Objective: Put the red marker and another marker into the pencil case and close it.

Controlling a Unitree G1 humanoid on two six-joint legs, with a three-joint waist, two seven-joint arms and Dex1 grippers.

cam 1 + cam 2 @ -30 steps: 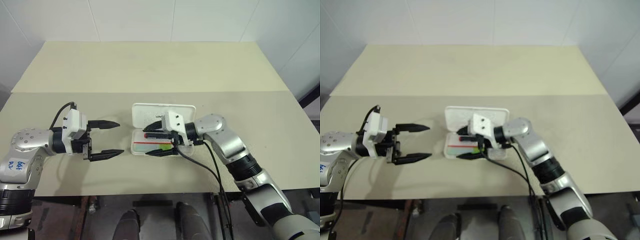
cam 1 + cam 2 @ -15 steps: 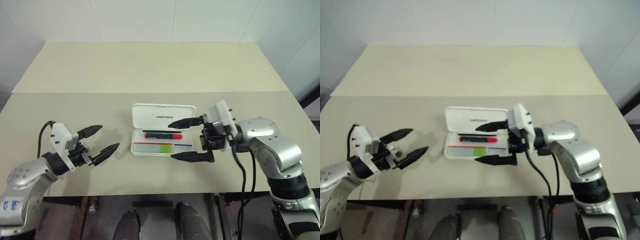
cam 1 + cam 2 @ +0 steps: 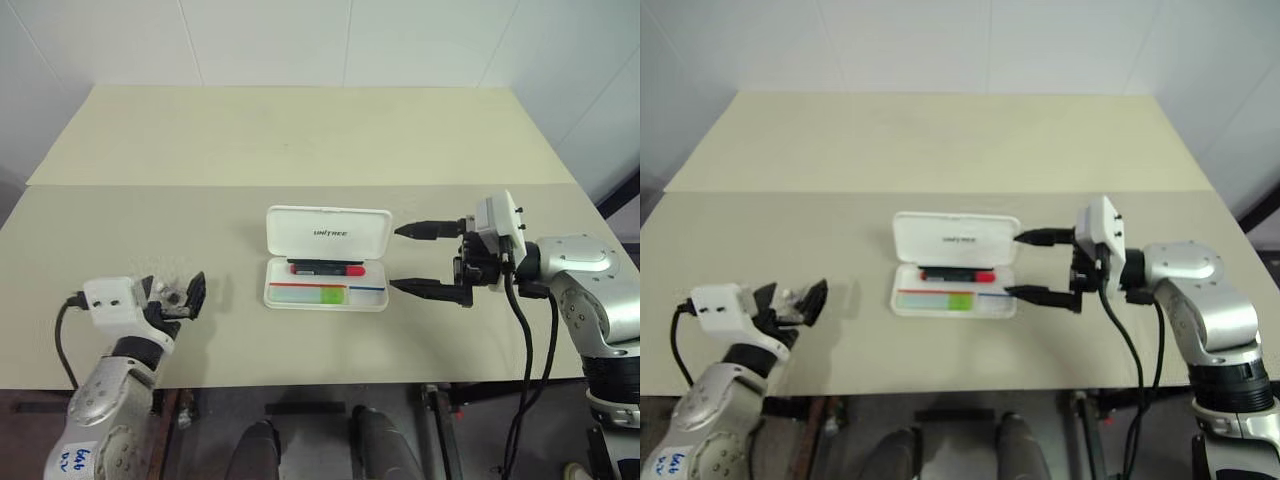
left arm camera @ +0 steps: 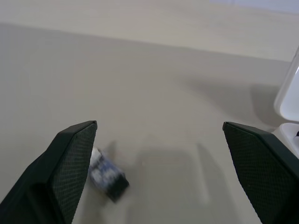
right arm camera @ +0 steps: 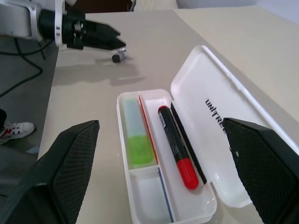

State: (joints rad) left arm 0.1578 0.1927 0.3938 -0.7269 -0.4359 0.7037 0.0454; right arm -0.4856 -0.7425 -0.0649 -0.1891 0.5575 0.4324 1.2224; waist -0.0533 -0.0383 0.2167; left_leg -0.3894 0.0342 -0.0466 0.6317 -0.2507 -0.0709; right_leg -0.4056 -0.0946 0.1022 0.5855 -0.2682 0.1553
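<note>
My left gripper (image 4: 159, 163) sits at the near left edge of the table (image 3: 300, 135), its two fingers spread wide and empty. A small dark and silvery object (image 4: 108, 177) lies on the table just beside one of those fingers; I cannot tell what it is. Well to the right, at mid-table, the pencil case (image 3: 328, 233) lies open, its lid laid back flat with the lettering showing. In its tray the green highlighter (image 5: 138, 141) lies in the near compartment and the red marker (image 5: 176, 146) in the far one, parallel to each other, both fully inside. Just right of the case, my right gripper (image 3: 418, 259) points toward it, fingers spread apart, holding nothing and clear of the case.
</note>
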